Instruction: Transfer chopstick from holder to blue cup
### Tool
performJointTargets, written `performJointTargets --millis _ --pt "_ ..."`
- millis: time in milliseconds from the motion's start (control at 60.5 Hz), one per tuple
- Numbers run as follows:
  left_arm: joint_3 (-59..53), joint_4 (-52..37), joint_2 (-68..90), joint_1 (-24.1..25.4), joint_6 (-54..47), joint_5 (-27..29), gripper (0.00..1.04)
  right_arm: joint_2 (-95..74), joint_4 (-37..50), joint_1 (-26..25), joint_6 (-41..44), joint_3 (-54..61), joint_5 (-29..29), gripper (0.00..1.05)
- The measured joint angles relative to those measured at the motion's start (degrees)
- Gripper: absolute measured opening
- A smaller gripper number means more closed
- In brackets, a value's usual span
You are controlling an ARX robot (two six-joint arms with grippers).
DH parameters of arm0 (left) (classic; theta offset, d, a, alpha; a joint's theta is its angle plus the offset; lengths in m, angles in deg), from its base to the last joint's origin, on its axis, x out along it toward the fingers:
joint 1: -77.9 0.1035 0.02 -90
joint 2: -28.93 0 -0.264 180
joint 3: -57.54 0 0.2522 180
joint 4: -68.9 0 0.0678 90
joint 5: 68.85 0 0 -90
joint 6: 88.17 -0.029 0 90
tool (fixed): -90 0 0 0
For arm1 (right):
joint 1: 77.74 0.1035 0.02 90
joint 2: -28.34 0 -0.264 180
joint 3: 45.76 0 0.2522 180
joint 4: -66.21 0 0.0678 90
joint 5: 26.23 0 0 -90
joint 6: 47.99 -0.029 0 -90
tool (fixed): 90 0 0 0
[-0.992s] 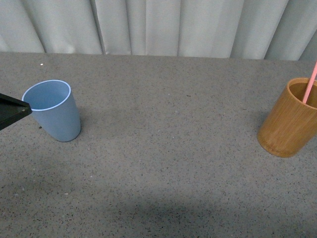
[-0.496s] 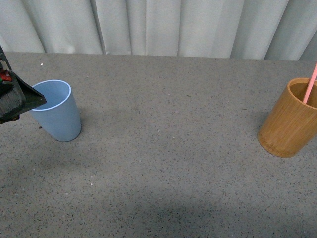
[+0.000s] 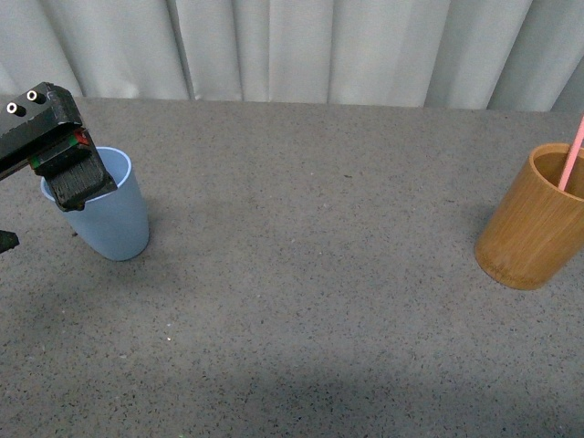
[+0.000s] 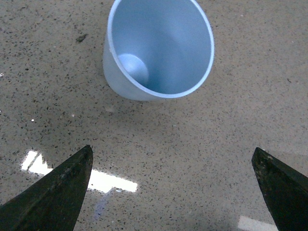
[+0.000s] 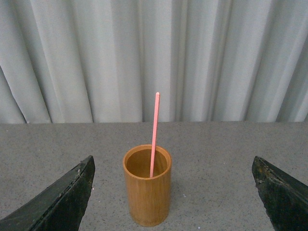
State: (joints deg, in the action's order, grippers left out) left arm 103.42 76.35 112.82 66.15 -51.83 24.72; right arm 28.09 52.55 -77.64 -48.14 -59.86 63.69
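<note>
The blue cup (image 3: 114, 224) stands upright at the left of the table. In the left wrist view the blue cup (image 4: 159, 48) is empty. My left gripper (image 3: 75, 178) hangs at the cup's rim on its left side, in front of part of it. This left gripper (image 4: 171, 155) is open, with only bare table between its fingertips. At the far right stands the wooden holder (image 3: 532, 219) with one pink chopstick (image 3: 571, 153) leaning in it. My right gripper (image 5: 173, 161) is open and apart from the holder (image 5: 147, 192), facing it, and the chopstick (image 5: 154, 132) sticks up well above the rim.
A grey speckled table (image 3: 310, 274) runs between cup and holder. A pale pleated curtain (image 3: 292, 46) closes off the far edge. Bright light reflections lie on the table (image 4: 103, 180) near the left fingertips.
My left arm has moved up and to the right, from the frame's left edge to the blue cup's rim. Cup, holder and chopstick have not moved.
</note>
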Motion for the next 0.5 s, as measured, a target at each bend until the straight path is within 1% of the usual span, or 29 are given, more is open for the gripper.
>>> performJointTargets --millis 281,496 --pt "2.1 1.0 3.8 0.2 2.3 2.1 0.98 0.0 0.0 0.0 0.0 0.0 0.0 0.95" --pt "4.2 1.9 5.8 0.2 5.9 3.3 0.98 0.0 0.0 0.0 0.0 0.0 0.0 0.95"
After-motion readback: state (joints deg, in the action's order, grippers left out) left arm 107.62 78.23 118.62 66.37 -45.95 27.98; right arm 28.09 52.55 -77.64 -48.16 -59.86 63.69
